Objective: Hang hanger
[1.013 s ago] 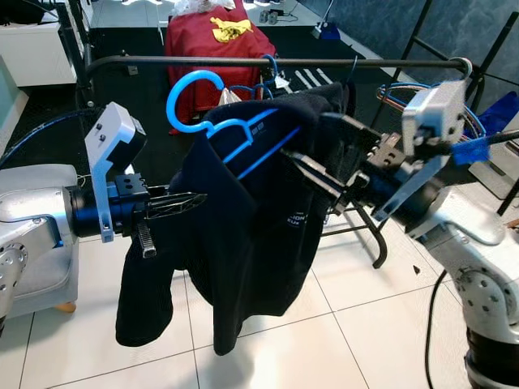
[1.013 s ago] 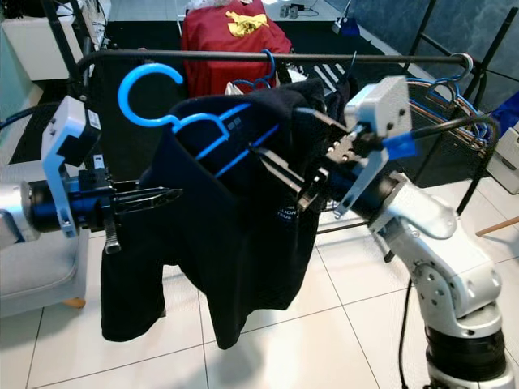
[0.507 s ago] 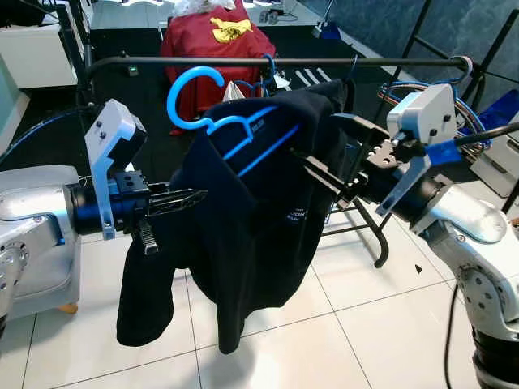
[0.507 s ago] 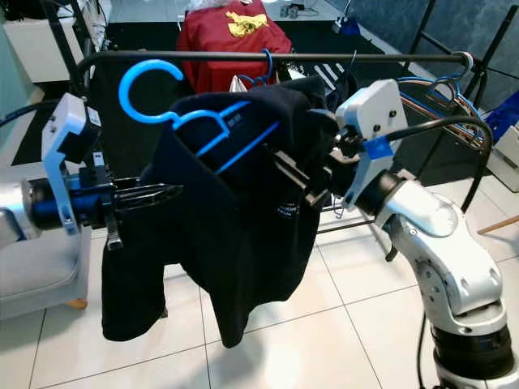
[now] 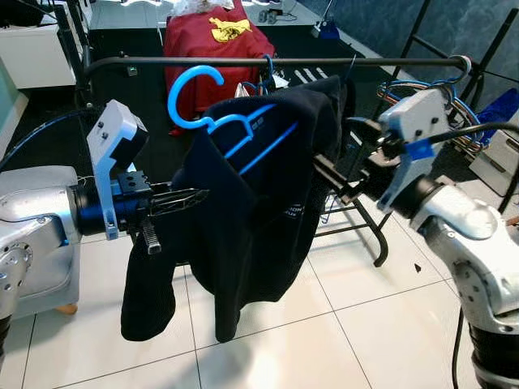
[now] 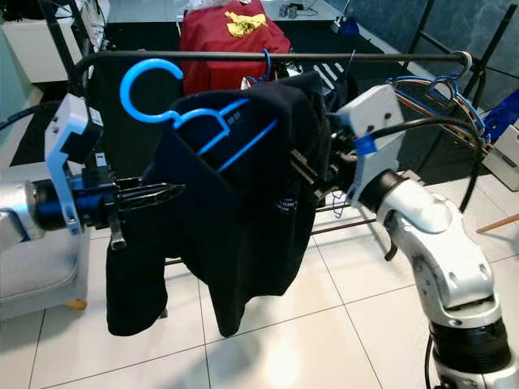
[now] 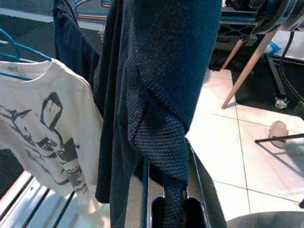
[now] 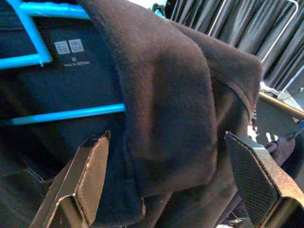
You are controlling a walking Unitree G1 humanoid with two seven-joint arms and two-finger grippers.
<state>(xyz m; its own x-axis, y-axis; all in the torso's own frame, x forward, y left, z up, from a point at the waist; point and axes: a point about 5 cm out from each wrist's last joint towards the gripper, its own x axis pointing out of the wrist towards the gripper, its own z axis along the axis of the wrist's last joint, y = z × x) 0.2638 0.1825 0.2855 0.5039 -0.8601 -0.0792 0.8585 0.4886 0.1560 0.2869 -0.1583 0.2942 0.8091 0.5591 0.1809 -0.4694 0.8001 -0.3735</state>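
A blue hanger (image 5: 219,121) carrying a dark polo shirt (image 5: 243,211) is held up in front of the black clothes rail (image 5: 276,61), hook not yet over it. The left tool (image 5: 182,198) is clamped on the shirt's sleeve edge. The right tool (image 8: 166,175) is spread wide open around the shirt's shoulder.

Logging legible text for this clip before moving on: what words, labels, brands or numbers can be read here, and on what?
Neck label inside the dark shirt on the blue hanger: two white logo squares, characters too blurred to read; the small line beneath them is also unreadable.
White print on the shirt's lower front: too small to read.
White T-shirt: a black graphic, no legible words.
Red garment: yellow print, no readable text.
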